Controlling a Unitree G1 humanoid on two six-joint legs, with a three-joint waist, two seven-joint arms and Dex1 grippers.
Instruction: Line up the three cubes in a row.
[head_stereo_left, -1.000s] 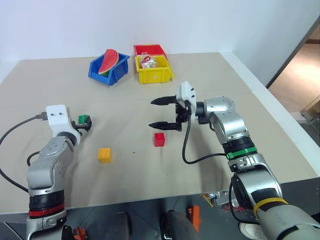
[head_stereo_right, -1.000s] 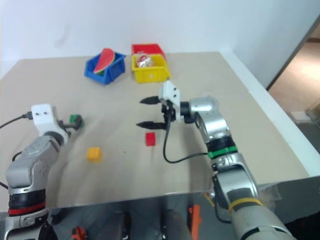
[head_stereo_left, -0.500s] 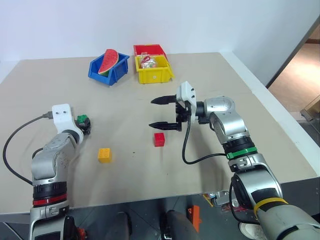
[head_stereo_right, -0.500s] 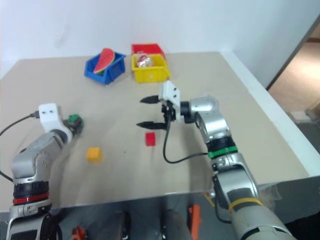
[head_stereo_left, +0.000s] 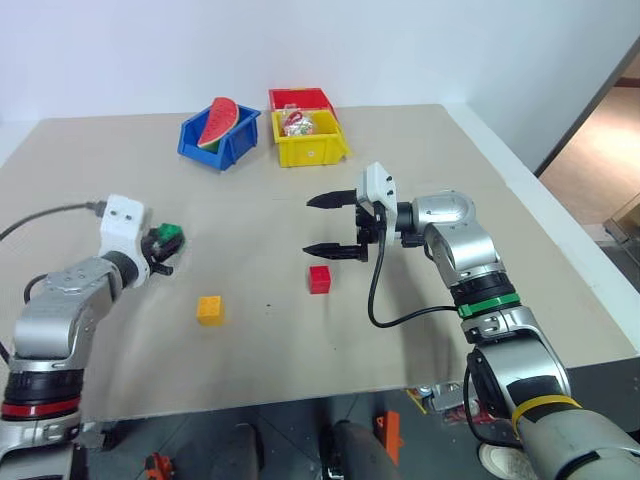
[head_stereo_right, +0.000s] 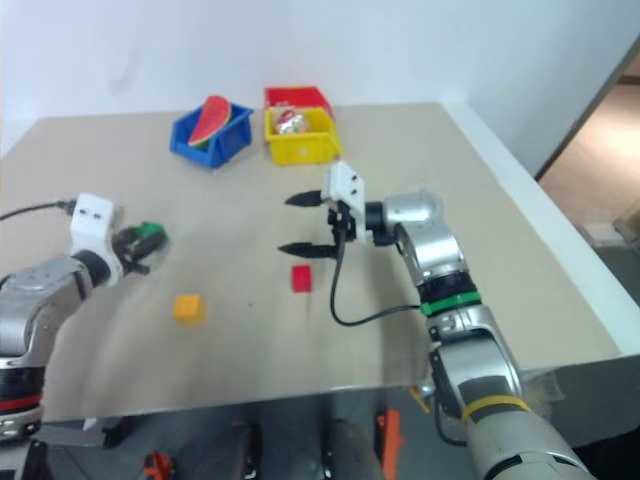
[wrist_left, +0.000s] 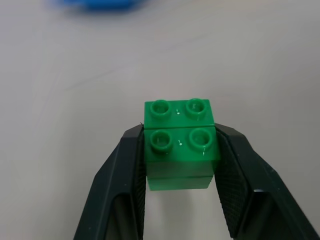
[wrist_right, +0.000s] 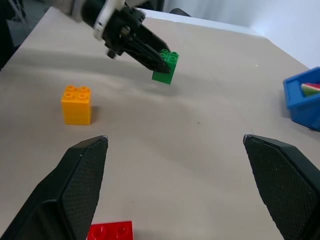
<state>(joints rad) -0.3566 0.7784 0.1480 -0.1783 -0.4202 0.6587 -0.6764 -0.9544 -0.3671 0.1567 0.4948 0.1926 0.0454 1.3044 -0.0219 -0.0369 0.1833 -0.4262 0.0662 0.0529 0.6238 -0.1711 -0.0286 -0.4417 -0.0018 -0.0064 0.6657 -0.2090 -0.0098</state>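
Left claw (wrist_left: 180, 170) grips green cube (wrist_left: 179, 142) – beige table (head_stereo_left: 420, 330)

Three cubes (head_stereo_left: 319, 279) spread across the near desk (head_stereo_left: 420, 330); bins (head_stereo_left: 308, 139) stand at its far edge, behind them.

The green cube (wrist_left: 180, 145) sits between black fingers (wrist_left: 236, 175) with a cross-hatched texture. The yellow-orange cube (head_stereo_left: 209, 309) and red cube (head_stereo_left: 319, 279) lie on the beige table (head_stereo_left: 250, 340). Far off stand a blue bin (head_stereo_left: 235, 137), a yellow bin (head_stereo_left: 310, 150) and a red bin (head_stereo_left: 300, 97).

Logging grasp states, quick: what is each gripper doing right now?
Left gripper: shut on the small green studded plastic cube.
Right gripper: open, holding nothing.
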